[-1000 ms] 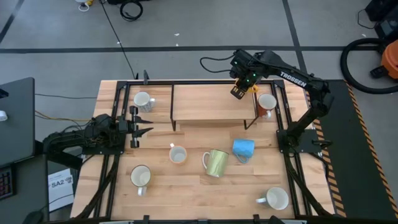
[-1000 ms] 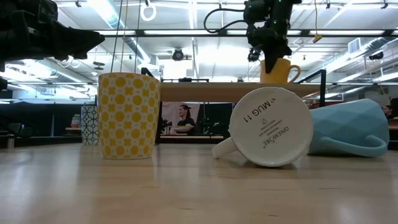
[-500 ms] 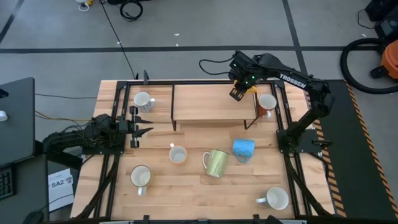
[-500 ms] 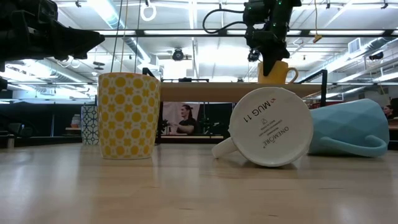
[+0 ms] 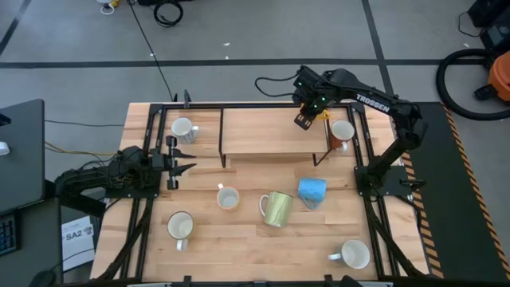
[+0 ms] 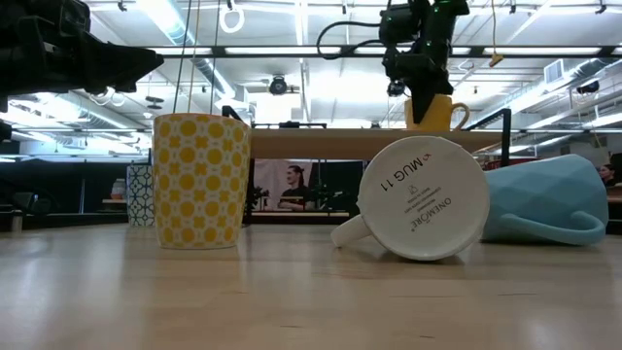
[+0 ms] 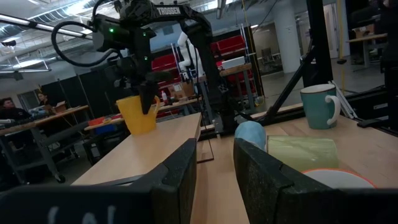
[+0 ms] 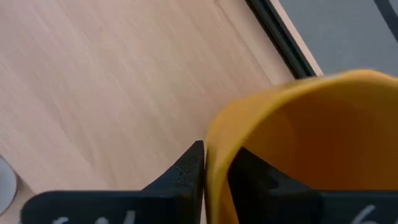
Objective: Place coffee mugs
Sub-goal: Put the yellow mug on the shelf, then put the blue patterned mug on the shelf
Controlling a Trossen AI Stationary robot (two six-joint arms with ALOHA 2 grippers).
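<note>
An orange-yellow mug (image 8: pixel 298 137) stands upright at the right end of the raised wooden shelf (image 5: pixel 263 131). My right gripper (image 8: pixel 216 162) is loosening around its rim wall, one finger inside and one outside; the low view shows the gripper (image 6: pixel 420 92) coming down onto the mug (image 6: pixel 437 112) from above. On the table lie a pale yellow-green mug (image 5: pixel 278 208) and a light blue mug (image 5: pixel 311 191), both on their sides. Several white mugs stand around them, and one (image 5: pixel 343 131) that is reddish-brown outside. My left gripper (image 5: pixel 179 163) waits open and empty at the left.
Black frame rails (image 5: pixel 362 151) run along both sides of the shelf and table. White mugs stand at the back left and front left, and a teal one at the front right (image 5: pixel 353 255). A person shows in the room beyond the table (image 6: pixel 290 185).
The right gripper and the orange-yellow mug shifted slightly on the shelf's right end. The left arm has not moved.
</note>
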